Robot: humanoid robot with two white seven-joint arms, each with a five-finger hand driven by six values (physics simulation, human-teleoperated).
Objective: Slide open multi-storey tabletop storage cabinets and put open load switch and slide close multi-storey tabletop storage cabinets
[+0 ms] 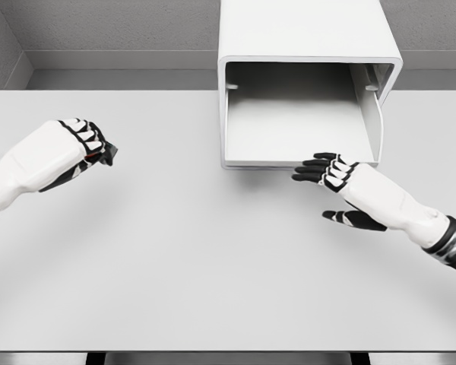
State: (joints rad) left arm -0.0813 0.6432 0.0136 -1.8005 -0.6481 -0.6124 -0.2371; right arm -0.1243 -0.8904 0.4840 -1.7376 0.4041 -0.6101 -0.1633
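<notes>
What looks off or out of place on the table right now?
Nothing is spilled or damaged. One oddity: no load switch shows on the table. The left hand is curled, its contents hidden. The cabinet drawer is open and looks empty; the right hand hovers nearby.

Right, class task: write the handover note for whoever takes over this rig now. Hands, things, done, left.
Left hand: curled shut over the table's left side, something small and dark with a red glint in its fingers; probably the switch, too small to tell.
Right hand: open, fingers at the front edge of the drawer, holding nothing.
Cabinet: at the table's back, drawer slid out, empty.
Done: drawer open.
Left: put the switch in, slide the drawer shut.
</notes>
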